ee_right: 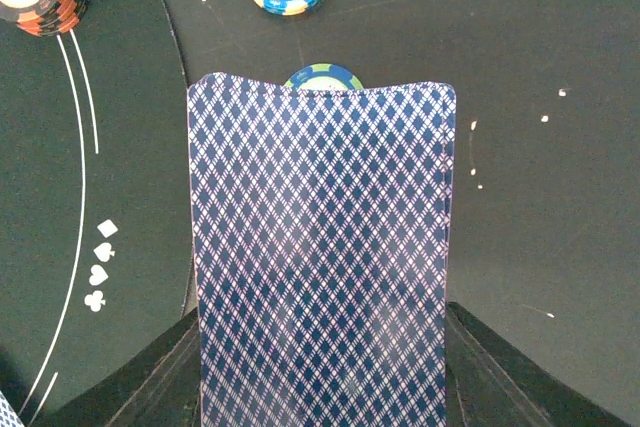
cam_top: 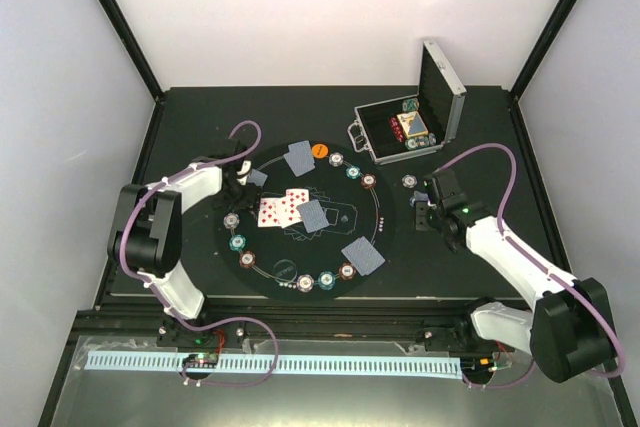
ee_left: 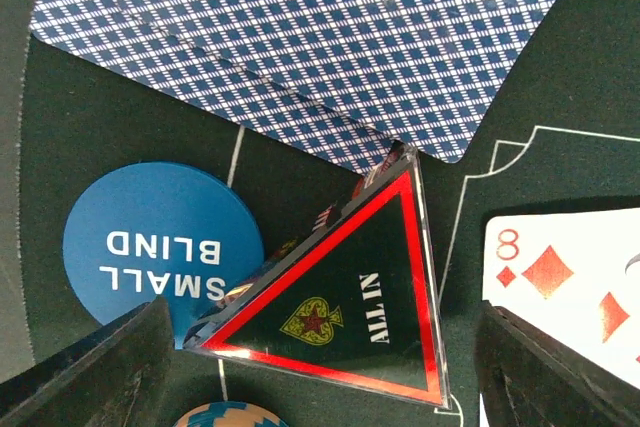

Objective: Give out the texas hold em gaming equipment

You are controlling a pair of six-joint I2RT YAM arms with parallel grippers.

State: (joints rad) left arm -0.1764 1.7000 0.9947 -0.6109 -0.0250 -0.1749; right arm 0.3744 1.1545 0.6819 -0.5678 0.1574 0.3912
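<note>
A red-edged "ALL IN" triangle marker (ee_left: 340, 297) lies tilted on the mat between the open fingers of my left gripper (ee_left: 325, 372). It overlaps a blue "SMALL BLIND" disc (ee_left: 155, 242) and a blue-backed card (ee_left: 300, 37). A gap shows between its right corner and the right finger (ee_left: 550, 372). My left gripper (cam_top: 240, 175) is at the mat's upper left. My right gripper (cam_top: 424, 210), just right of the mat, is shut on blue-backed playing cards (ee_right: 320, 257). A green-blue chip (ee_right: 322, 74) peeks past the cards' far edge. An orange disc (cam_top: 320, 150) lies at the mat's top.
The round black mat (cam_top: 300, 247) holds face-up red cards (cam_top: 280, 209), face-down cards (cam_top: 362, 255) and chip stacks around its rim (cam_top: 325, 280). A chip (cam_top: 409, 181) lies off the mat's right. The open silver case (cam_top: 410, 127) stands at back right.
</note>
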